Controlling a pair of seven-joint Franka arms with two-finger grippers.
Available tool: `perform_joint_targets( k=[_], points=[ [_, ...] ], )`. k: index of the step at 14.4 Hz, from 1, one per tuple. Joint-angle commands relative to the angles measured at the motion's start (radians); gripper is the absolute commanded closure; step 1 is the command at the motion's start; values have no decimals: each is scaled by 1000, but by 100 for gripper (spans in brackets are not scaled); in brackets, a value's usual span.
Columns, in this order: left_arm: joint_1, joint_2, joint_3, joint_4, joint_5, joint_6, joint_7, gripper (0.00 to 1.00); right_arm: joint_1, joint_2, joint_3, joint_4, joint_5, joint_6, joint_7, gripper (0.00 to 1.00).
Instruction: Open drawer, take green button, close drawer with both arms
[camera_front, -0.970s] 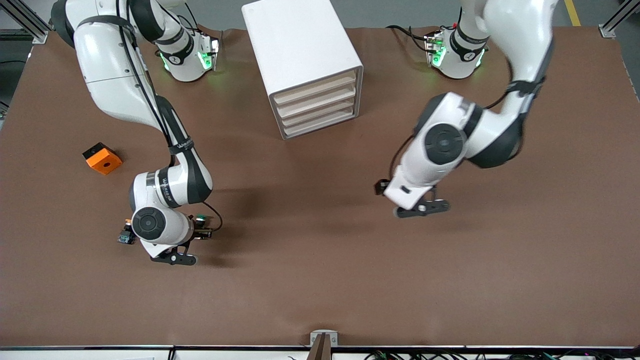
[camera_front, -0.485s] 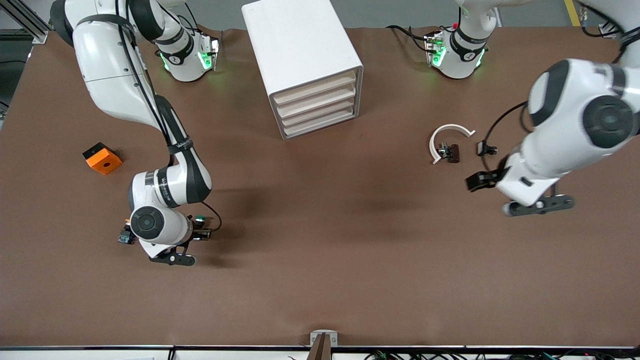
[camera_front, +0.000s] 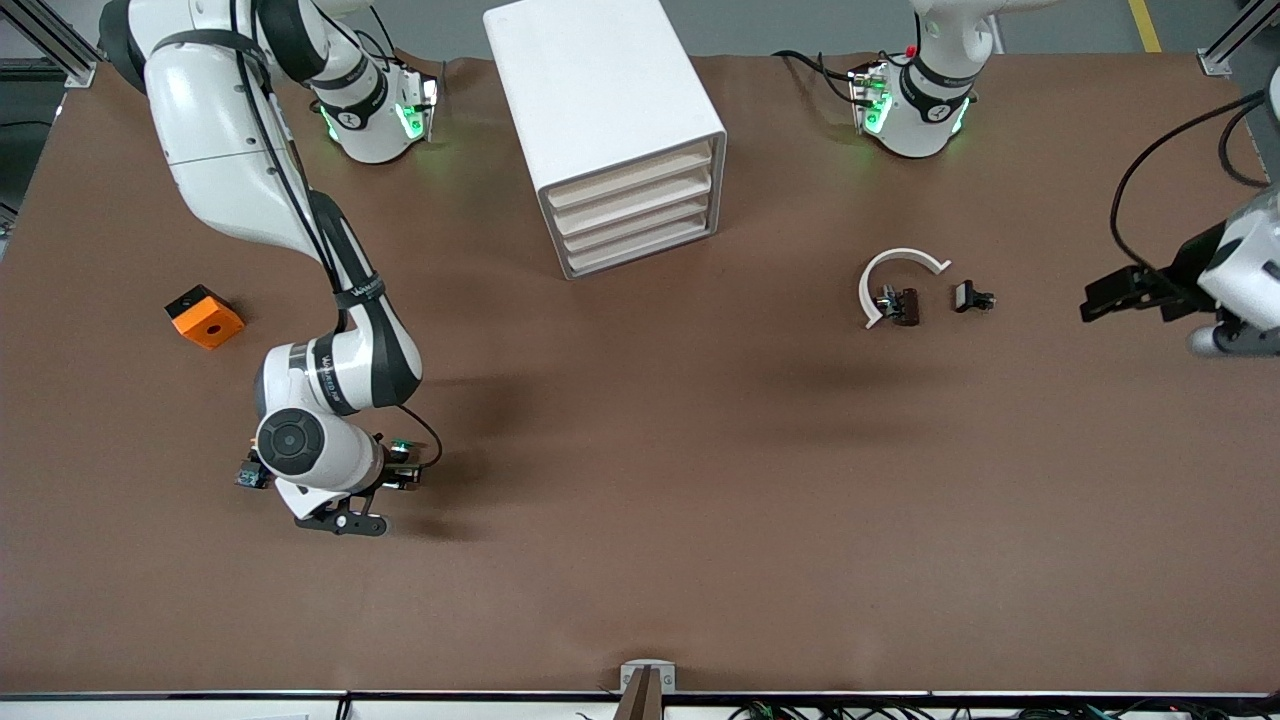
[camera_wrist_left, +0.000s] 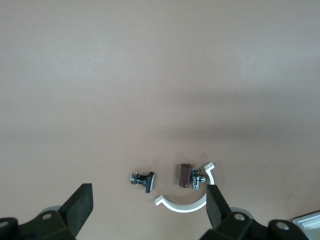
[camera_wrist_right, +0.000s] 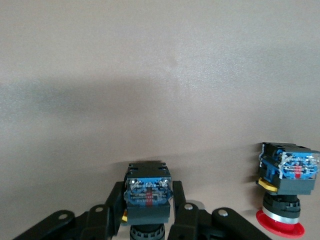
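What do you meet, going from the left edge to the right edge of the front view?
Orange block → right gripper → cabinet → white clip → small black part → left gripper.

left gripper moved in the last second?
Yes. The left gripper has swung away from the middle of the table toward the left arm's end, well past the white clip that it covered before, with its fingers open.

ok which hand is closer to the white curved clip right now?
Left. The left hand hangs open over the table toward the left arm's end from the white clip. The right hand grips the green button well toward the right arm's end.
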Motion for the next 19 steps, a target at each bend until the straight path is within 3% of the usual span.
perform_joint_targets(
  k=[1, 4, 9, 15, 19],
  points=[
    [-42, -124, 45, -146, -12, 108, 22, 0, -27, -23, 13, -19, -19, -3, -9, 0],
    [-45, -117, 44, -84, -1, 129, 17, 0, -32, -32, 13, -1, -22, -61, -17, 0],
    [-56, -42, 42, 107, -11, 109, -7, 0, -84, -161, 13, 13, -13, -218, -95, 0],
    [-59, -37, 41, 153, -27, 80, -13, 0, -231, -372, 13, 8, -11, -492, -316, 0],
    [-62, -30, 42, 208, -35, 15, -13, 0, -285, -500, 13, -1, -11, -595, -359, 0]
  ],
)
